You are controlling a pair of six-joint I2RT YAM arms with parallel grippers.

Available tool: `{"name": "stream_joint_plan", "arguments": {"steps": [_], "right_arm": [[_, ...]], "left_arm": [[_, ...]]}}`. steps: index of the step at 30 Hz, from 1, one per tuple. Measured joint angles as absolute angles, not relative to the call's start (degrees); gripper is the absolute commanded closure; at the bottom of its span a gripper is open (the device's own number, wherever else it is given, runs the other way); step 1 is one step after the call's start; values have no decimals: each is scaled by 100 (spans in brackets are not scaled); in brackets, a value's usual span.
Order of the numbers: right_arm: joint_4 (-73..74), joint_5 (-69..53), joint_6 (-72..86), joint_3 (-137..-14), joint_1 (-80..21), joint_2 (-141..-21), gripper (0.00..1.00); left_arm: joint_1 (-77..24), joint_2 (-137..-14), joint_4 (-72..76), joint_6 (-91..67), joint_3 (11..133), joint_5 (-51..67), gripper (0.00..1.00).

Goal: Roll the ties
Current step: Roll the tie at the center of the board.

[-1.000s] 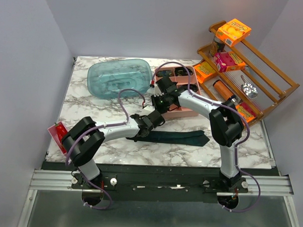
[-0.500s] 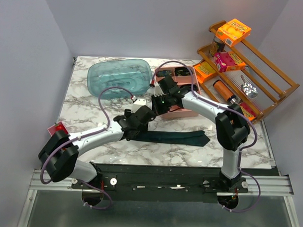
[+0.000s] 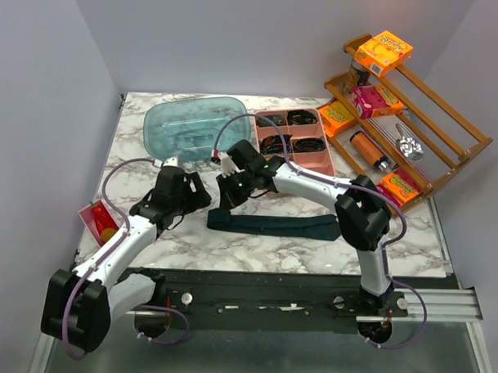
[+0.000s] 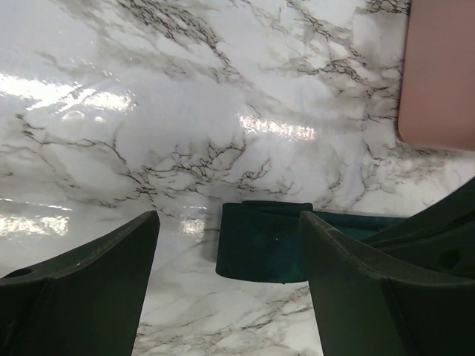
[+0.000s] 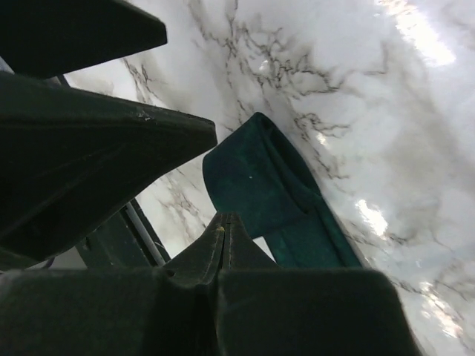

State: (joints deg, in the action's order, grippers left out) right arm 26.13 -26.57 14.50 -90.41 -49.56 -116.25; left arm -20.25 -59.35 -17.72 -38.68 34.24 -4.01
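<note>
A long, flat, dark teal-green fabric necktie [image 3: 274, 224] lies stretched across the near part of the white marble-patterned bench [image 3: 143, 170], running left to right in front of both arms. Its left end is blunt and looks doubled over on itself; the right end widens near the right arm's elbow.

The left pincer [image 3: 201, 197] hovers just left of that blunt end with its jaws spread wide and nothing between them. In the left wrist view the two dark fingers [image 4: 89, 274] frame the end of the tie [image 4: 260, 241] without touching it.

The right pincer [image 3: 225, 200] is closed tight, tips together, and grips nothing. In the right wrist view its joined tip [image 5: 223, 222] sits right at the edge of the folded tie end [image 5: 256, 185]; whether it touches the cloth cannot be told.

Behind the arms stands a pink plastic tray [image 3: 327, 156] with six compartments, most holding dark coiled ties. To its left sits a translucent teal plastic tub [image 3: 194, 131]. A brown wooden rack [image 3: 447, 132] with orange and pink boxes leans at the right edge, and a red packet [image 3: 96, 218] lies at the left edge.
</note>
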Motion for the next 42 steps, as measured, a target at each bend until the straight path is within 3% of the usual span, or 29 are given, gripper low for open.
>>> {"name": "stream_joint_plan", "arguments": {"steps": [5, 16, 23, 32, 35, 42], "right_arm": [[2635, -2657, 1450, -9059, -5072, -11931, 96], [2663, -2331, 1391, -8777, -5052, -11950, 96], [2659, -2294, 1391, -8683, -5052, -11950, 96], [2652, -2283, 1396, -8659, -5050, -11952, 96], [2641, -2303, 1396, -8659, -5050, -11959, 96], [2611, -2388, 1393, -8659, -5022, -11961, 96]], "left_arm": [[-1380, -5843, -1278, -3972, 2836, 646, 14], [-1306, -6254, 102, -4244, 1916, 1728, 21], [-1308, -6504, 1100, -4445, 1588, 2067, 38], [-1308, -6908, 1994, -4576, 1299, 2440, 52], [-1308, -7043, 2224, -4600, 1264, 2504, 62], [-1308, -7157, 2432, -4617, 1264, 2558, 98]]}}
